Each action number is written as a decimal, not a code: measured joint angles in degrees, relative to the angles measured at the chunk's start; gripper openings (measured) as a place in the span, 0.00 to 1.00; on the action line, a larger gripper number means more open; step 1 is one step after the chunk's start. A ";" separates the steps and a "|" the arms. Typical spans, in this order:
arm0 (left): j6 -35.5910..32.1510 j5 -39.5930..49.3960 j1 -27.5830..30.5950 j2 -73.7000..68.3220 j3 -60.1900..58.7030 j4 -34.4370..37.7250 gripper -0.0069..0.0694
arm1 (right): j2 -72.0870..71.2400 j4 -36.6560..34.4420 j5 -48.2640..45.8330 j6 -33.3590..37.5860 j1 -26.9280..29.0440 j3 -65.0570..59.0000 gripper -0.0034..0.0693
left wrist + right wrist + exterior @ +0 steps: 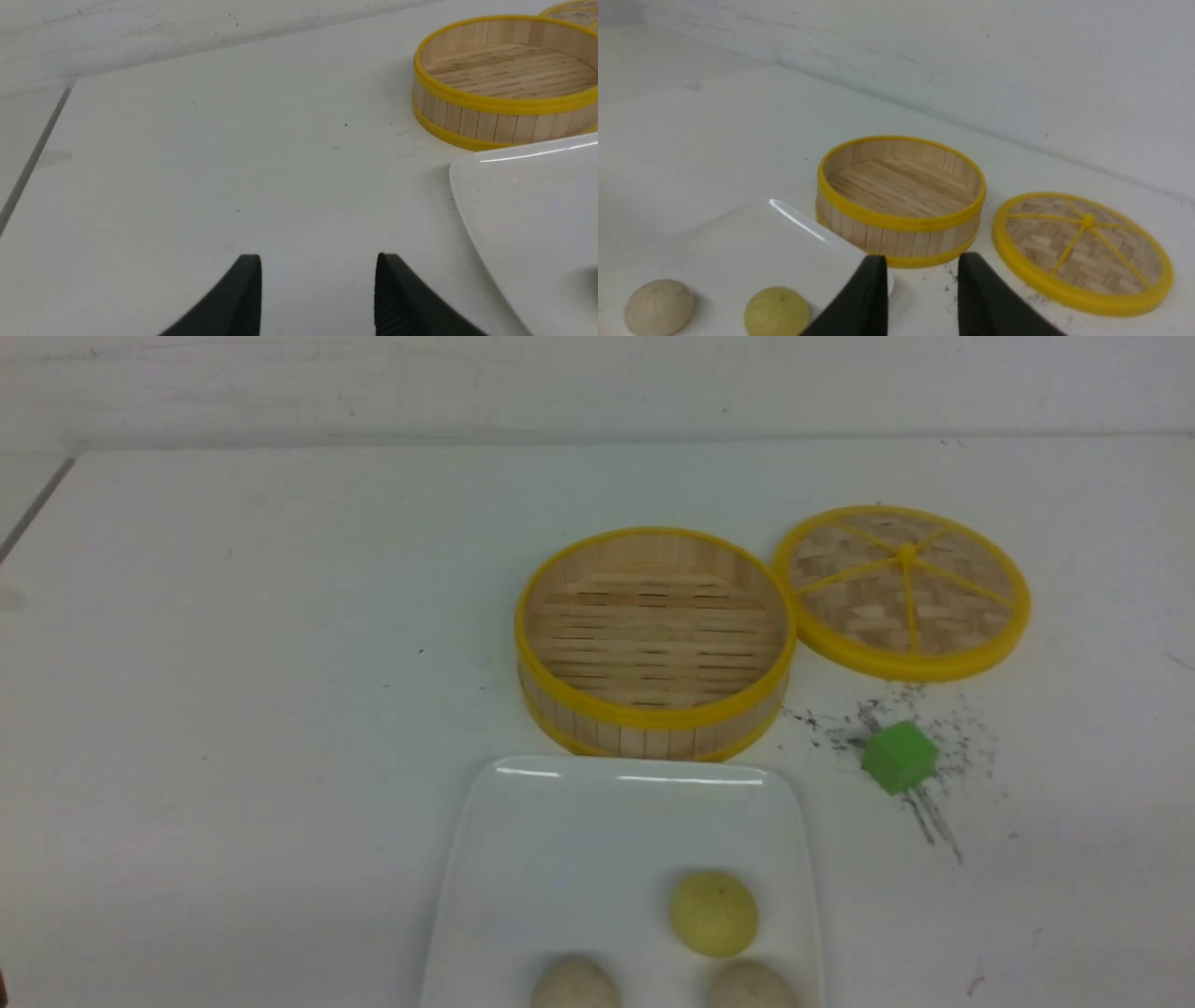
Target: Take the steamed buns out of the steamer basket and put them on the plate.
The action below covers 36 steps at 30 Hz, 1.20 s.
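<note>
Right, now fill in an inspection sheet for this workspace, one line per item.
Surface: white table, dark smudges and scratches near the green cube
Steamer basket: upright, lid off, nothing inside
Steamed buns: yellow one and two beige ones, all on the plate
Clutter: green cube; woven lid lying beside the basket
Left gripper: open, empty
Right gripper: open, empty
Cables: nothing seen
Surroundings: pale wall behind, marked with faint streaks
</note>
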<state>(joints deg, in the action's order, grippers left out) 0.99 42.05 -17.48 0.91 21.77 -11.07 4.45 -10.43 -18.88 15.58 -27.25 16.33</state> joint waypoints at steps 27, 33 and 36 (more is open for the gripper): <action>0.00 -0.18 0.00 0.00 0.00 0.00 0.56 | 0.00 1.07 -14.12 2.16 0.00 9.24 0.38; 0.00 -0.18 0.00 0.00 0.00 0.00 0.56 | -0.07 2.16 -27.26 -4.21 0.00 15.88 0.38; 0.00 -0.18 0.00 0.00 0.00 0.00 0.56 | -0.12 3.94 -35.51 -5.58 0.00 16.48 0.37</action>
<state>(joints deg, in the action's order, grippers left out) 0.99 41.87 -17.48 0.91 21.77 -11.07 4.33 -6.50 -54.39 10.00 -27.25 32.81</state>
